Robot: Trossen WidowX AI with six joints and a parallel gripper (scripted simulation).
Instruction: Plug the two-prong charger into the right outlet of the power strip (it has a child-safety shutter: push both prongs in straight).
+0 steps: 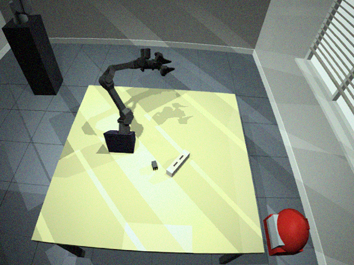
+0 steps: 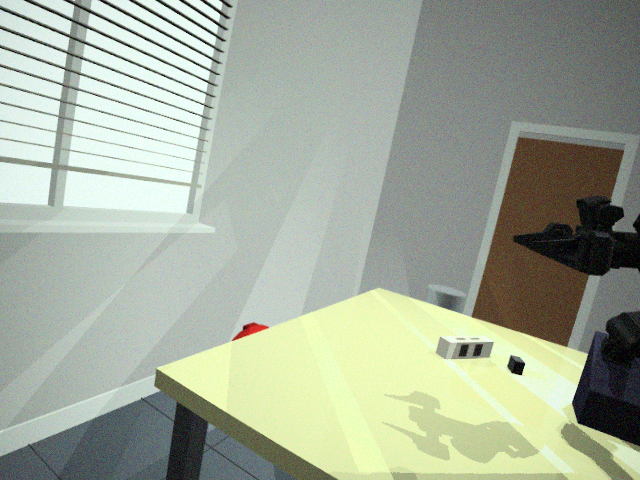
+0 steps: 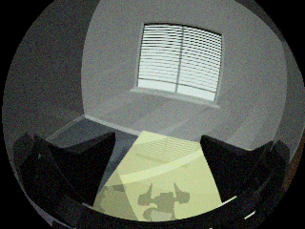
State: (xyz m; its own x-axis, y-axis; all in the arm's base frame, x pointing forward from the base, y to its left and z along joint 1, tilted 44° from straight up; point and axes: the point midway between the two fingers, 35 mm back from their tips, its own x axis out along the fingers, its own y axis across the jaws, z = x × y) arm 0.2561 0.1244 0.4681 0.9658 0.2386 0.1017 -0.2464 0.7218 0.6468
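A small dark charger (image 1: 154, 165) (image 2: 515, 364) lies on the table; its prongs point toward the near edge in the top view. The white power strip (image 1: 170, 170) (image 2: 448, 349) lies diagonally just right of it, not touching. Two dark outlets show on the strip's side in the exterior view, and two dark slots on its top in the top view. My gripper (image 1: 172, 65) (image 3: 159, 139) is open and empty, raised high beyond the table's back edge in the top view, far from both. The wrist view shows neither charger nor strip.
The arm's dark base block (image 1: 120, 141) (image 2: 604, 408) stands on the yellow table (image 1: 93, 206) (image 2: 289, 372), left of the charger in the top view. A red rounded object (image 1: 292, 231) is beyond the table's near right corner. A tall black pedestal (image 1: 34, 53) stands at the back left.
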